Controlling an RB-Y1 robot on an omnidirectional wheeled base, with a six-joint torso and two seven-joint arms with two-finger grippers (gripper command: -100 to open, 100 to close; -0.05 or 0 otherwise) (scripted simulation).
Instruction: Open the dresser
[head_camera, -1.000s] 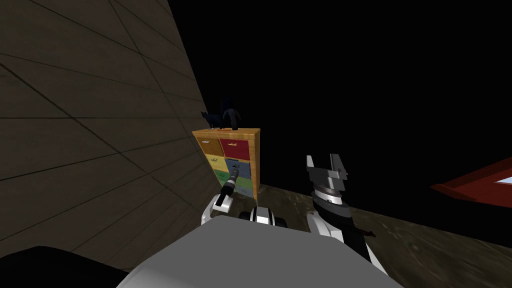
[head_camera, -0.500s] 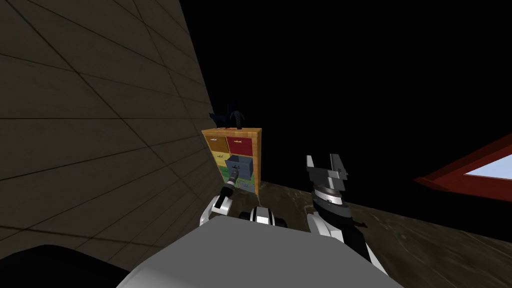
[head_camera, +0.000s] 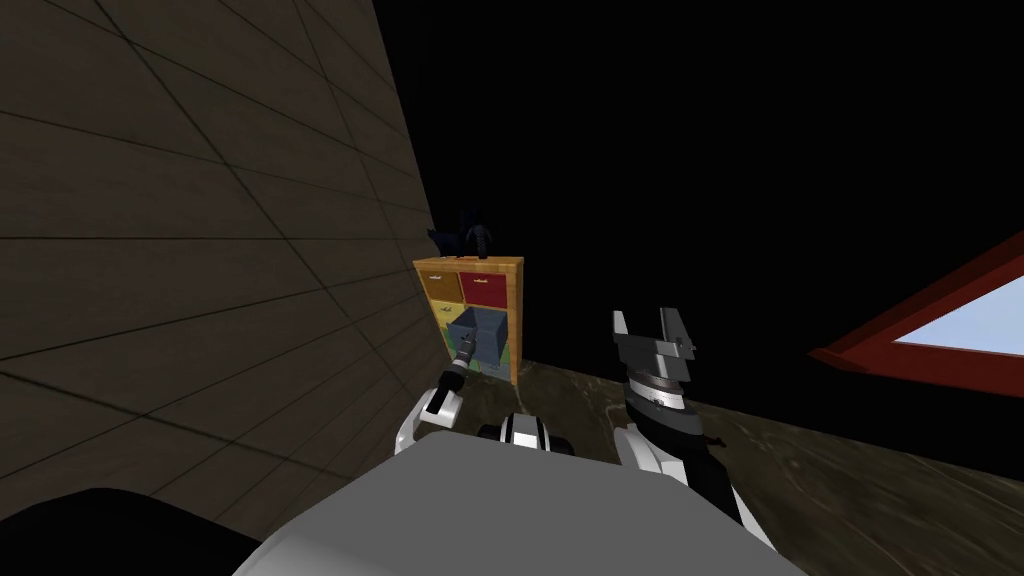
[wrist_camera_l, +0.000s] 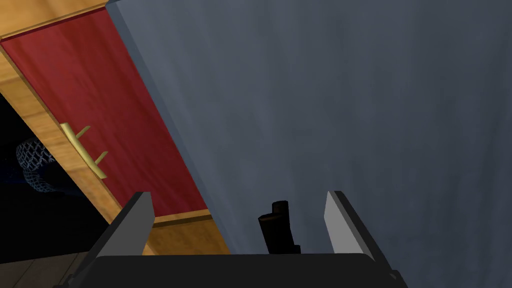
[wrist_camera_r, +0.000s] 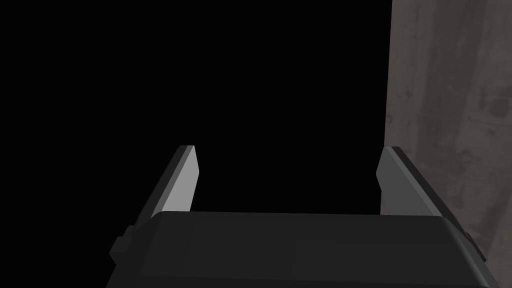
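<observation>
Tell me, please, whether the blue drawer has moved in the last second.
Yes: the blue drawer has slid out of the dresser toward me; the red drawer above stays shut.
</observation>
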